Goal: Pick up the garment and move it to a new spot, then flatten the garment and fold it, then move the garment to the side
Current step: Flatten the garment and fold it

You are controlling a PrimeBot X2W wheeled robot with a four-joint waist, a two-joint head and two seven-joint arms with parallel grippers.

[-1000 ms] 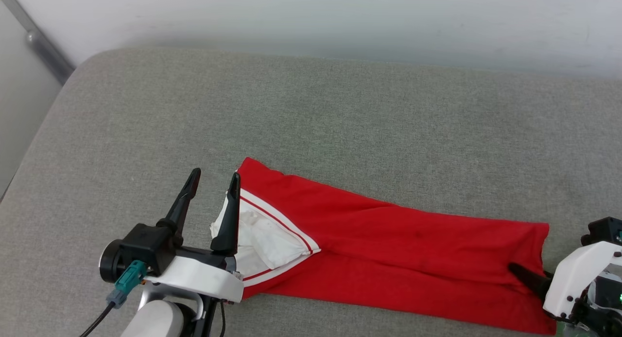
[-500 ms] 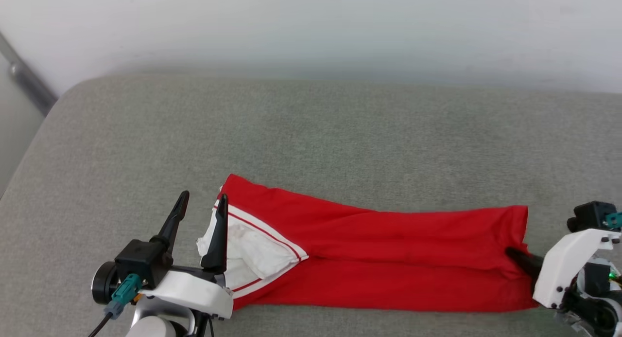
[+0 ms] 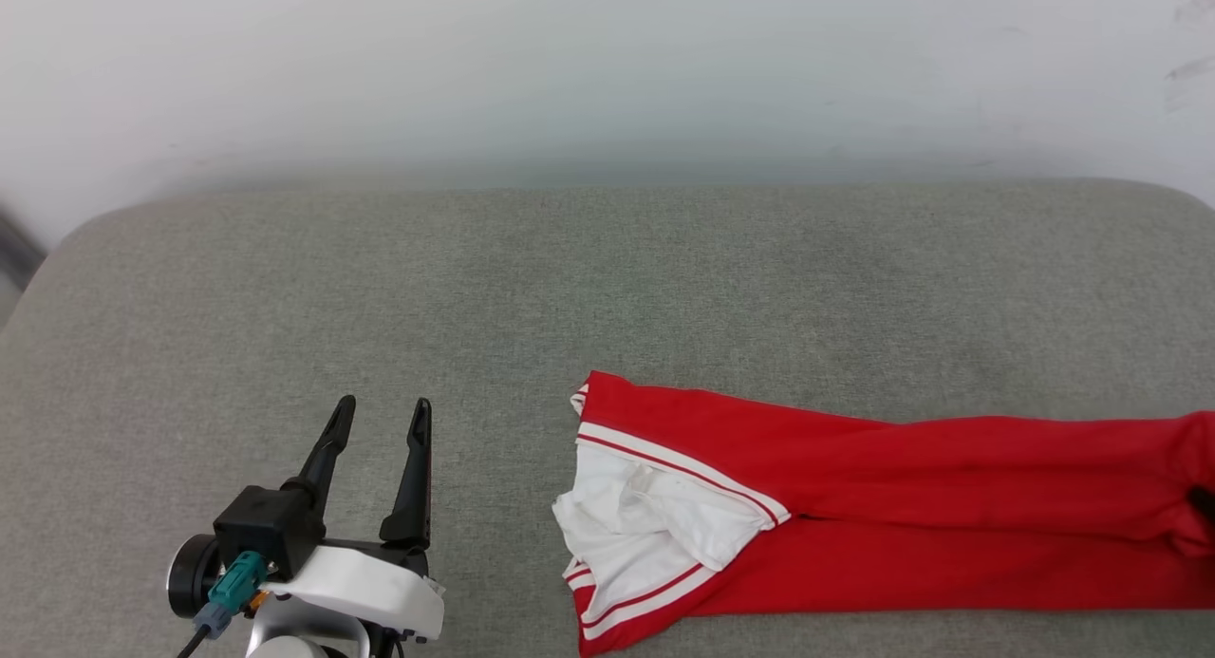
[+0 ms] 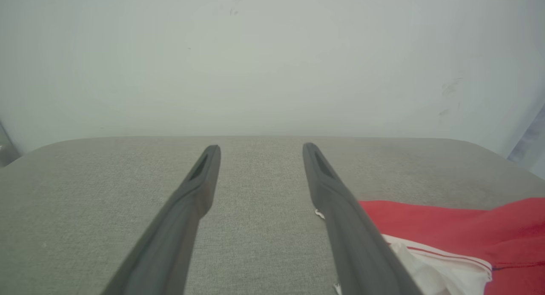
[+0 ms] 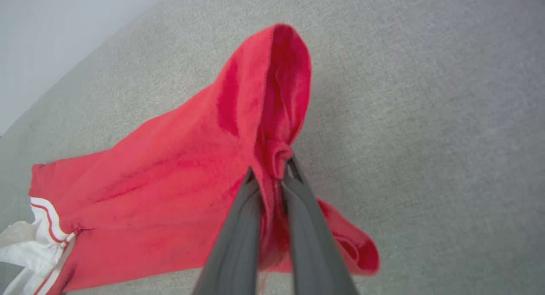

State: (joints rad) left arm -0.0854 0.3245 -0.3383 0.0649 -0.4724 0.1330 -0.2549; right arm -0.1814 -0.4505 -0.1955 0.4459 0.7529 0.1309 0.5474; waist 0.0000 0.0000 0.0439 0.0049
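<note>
Grey cushion (image 3: 607, 288) under your folded garment (image 3: 854, 506). Your right gripper (image 5: 270, 168) pinched tight on its red hem. Your left gripper (image 3: 384, 406) spread wide, empty, near white sleeve (image 3: 645, 520).

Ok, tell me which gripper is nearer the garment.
Right. The right gripper pinches the plain red end of the garment; the left gripper stands open, off to the side of its white-sleeved end, not touching it.

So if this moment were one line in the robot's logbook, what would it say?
garment: folded long, on grey cushion | right gripper: shut on garment's red end | left gripper: open, empty, apart from garment
</note>
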